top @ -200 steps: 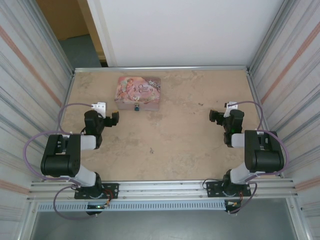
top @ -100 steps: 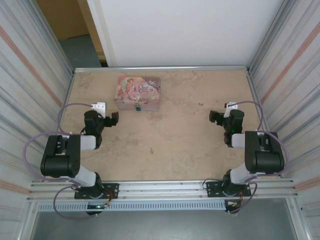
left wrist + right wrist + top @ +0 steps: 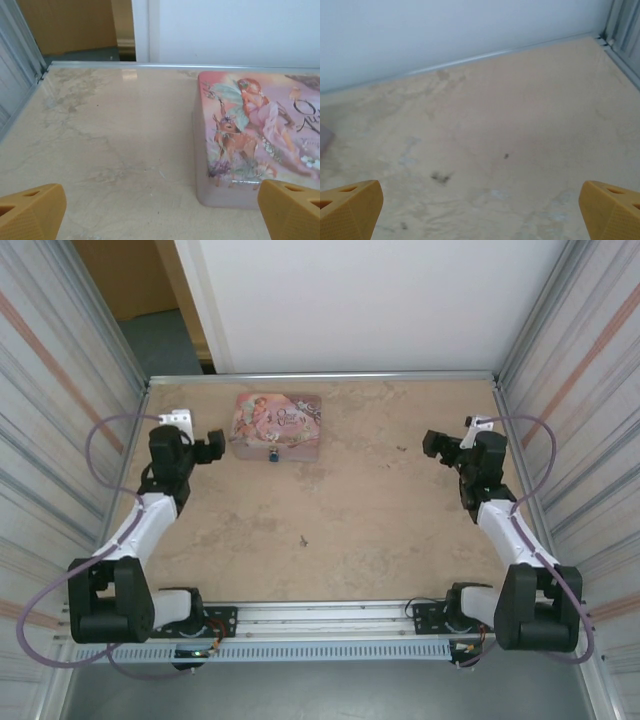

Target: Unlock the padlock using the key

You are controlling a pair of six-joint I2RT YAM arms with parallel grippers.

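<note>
The mottled beige bench point(image 3: 360, 510) is boxed in by ribbed metal side walls point(image 3: 60, 390) and a white back wall point(image 3: 380, 300). The tiny blue padlock point(image 3: 272, 455) sits at the near face of the pink tin point(image 3: 277, 423), toward the far left. The left pincer point(image 3: 213, 446), just beside the tin, and the right pincer point(image 3: 434, 444), well apart from it, both have their jaws spread wide.

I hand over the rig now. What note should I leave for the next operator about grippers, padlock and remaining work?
The left gripper is open and empty, beside the left end of the pink tin.
The right gripper is open and empty, over the table at the right.
The padlock sits at the tin's front face; the key I cannot make out.
Done: nothing yet. Left: find the key, grasp it, unlock the padlock.
</note>
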